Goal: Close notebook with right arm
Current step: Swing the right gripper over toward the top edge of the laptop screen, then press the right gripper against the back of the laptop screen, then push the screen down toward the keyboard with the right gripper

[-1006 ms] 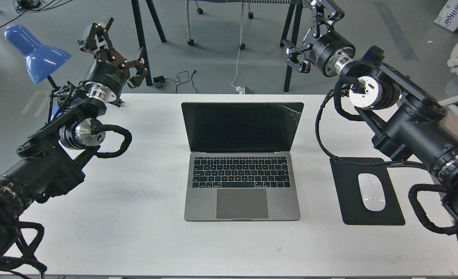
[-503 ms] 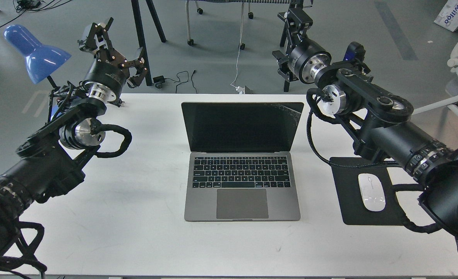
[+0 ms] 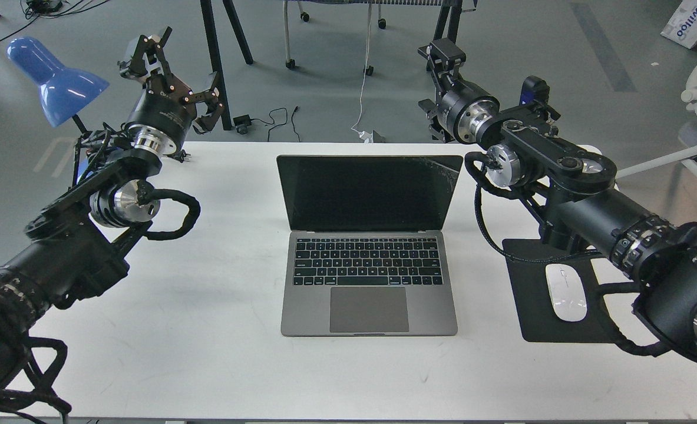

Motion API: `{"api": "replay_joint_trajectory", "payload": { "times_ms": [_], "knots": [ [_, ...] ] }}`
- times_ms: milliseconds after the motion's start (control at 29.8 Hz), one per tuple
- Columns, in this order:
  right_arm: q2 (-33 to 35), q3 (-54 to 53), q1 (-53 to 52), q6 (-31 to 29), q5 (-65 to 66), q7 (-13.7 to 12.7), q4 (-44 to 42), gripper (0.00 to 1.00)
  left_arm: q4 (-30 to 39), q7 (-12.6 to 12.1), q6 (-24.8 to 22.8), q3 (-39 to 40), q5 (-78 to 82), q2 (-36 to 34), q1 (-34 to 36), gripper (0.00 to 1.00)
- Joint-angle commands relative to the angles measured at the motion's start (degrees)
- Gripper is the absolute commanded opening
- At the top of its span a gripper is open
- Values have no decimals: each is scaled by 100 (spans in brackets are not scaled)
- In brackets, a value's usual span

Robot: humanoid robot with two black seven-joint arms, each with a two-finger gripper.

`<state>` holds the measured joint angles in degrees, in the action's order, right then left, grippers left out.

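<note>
The notebook is a grey laptop (image 3: 368, 294) lying open in the middle of the white table (image 3: 207, 330). Its dark screen (image 3: 369, 191) stands upright, with cracks at the top right corner. My right gripper (image 3: 439, 65) is up behind the screen's right corner, above the table's far edge and apart from the lid. It is dark and open, with its two fingers apart. My left gripper (image 3: 174, 62) is raised over the table's far left corner, open and empty.
A black mouse pad (image 3: 537, 318) with a white mouse (image 3: 566, 291) lies right of the laptop, under my right arm. A blue desk lamp (image 3: 53, 82) stands at the far left. Stand legs and cables are on the floor behind the table.
My right arm has swung left and lower, bringing its gripper from the upper right down toward the screen's top right corner. The left arm and the laptop have not moved.
</note>
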<state>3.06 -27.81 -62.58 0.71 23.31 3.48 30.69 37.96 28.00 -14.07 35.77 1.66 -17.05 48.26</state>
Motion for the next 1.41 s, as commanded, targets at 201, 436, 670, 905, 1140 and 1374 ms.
{"api": "replay_joint_trajectory", "payload": {
  "times_ms": [201,436,670,905,1140,1374],
  "knots": [
    [19,689,1,-299,-20,-40,104,100,0,0,0,0,1,0,8,100],
    [37,707,1,-853,-28,-49,104,100,-8,0,0,0,1,0,-1,100],
    [273,768,80,-1582,-28,-58,437,100,-8,0,0,0,1,0,-1,100],
    [1012,1401,264,-1996,-37,-75,1509,100,0,0,0,0,1,0,-1,100],
    [1433,1427,501,-2444,-20,-75,2273,100,-8,0,0,0,-8,9,-1,100],
    [1654,1936,519,-2638,-2,-75,2749,100,0,0,0,0,-8,9,-1,100]
  ]
}}
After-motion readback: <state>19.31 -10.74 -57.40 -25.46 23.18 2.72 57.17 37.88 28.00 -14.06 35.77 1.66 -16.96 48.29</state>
